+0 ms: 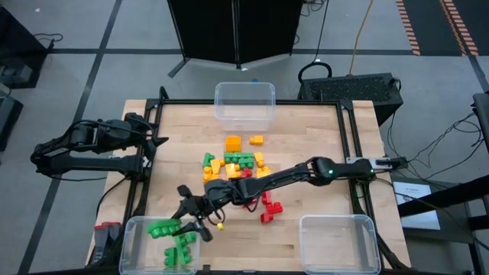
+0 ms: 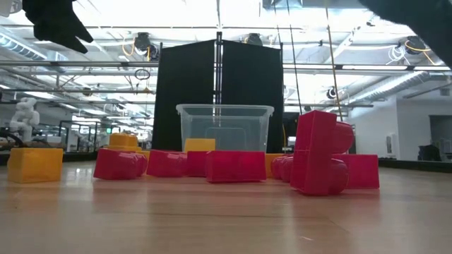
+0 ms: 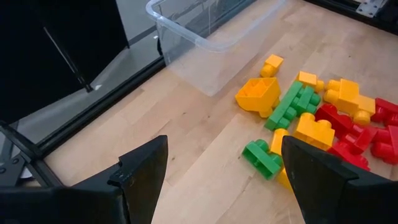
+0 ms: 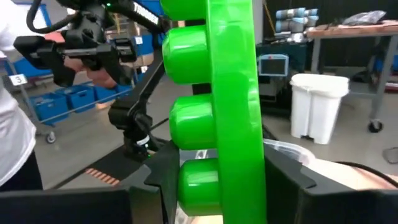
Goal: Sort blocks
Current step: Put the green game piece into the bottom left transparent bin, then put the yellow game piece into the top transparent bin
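Glossy studded plastic blocks (image 1: 241, 164) in green, red and yellow-orange lie heaped mid-way across the pale wood-grain counter (image 1: 306, 126). The right pincer (image 1: 189, 221) is clamped on a long green block (image 4: 214, 112) above the clear bin (image 1: 134, 248) holding green ones. The left pincer (image 3: 221, 171) hangs apart, empty, beside the counter's edge.

A black folding screen (image 2: 219, 92) stood behind the wooden table (image 1: 306, 130) on a grey floor (image 1: 92, 69) crossed with dark lines. Bright ceiling lights (image 2: 176, 14) lit the hall, where a white bin (image 4: 319, 106) and blue crates (image 4: 59, 102) stood.
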